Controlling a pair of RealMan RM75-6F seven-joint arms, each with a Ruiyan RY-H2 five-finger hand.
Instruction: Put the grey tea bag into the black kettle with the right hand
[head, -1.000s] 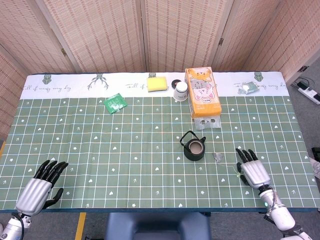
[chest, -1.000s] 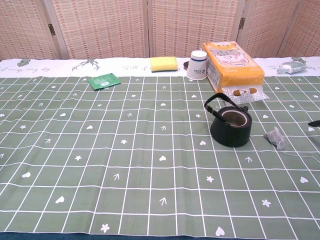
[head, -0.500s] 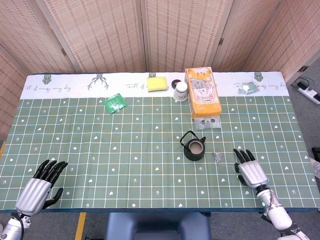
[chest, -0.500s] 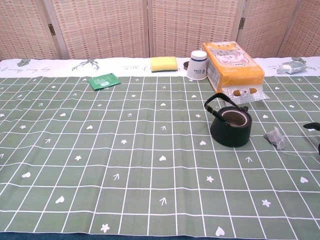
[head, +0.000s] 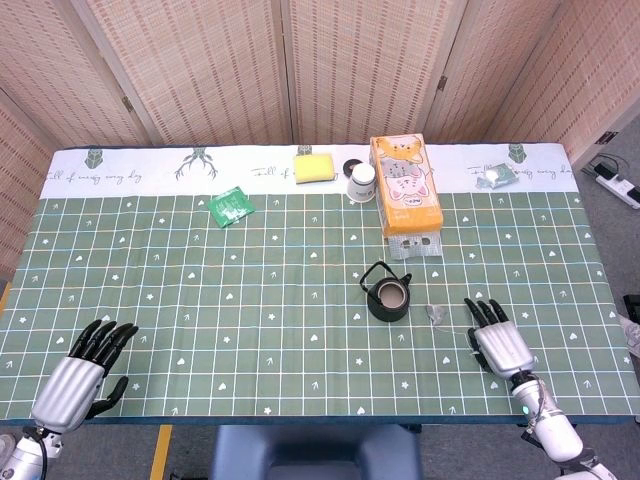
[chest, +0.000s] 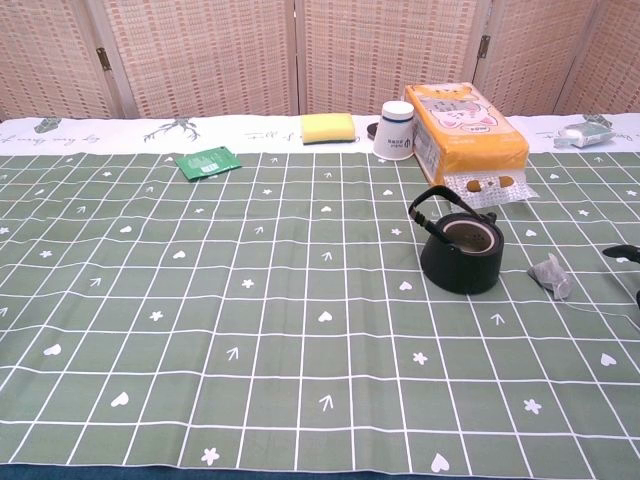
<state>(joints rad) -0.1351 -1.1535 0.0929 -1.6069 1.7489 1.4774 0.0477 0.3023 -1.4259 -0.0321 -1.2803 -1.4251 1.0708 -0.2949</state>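
Grey tea bag (head: 437, 314) peak-up beside black kettle (head: 388, 297), string trailing toward right hand (head: 497, 343), fingers spread, empty.

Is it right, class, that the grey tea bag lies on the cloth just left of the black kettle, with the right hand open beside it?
Not quite. The tea bag lies just right of the kettle, as the head view shows. The rest stands: it lies on the cloth, and the right hand is open beside it.

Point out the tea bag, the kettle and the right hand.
tea bag (chest: 552, 275), chest view, on its pouch.
kettle (chest: 459, 265), chest view, on its front wall.
right hand (head: 497, 342), head view, on its silver back.
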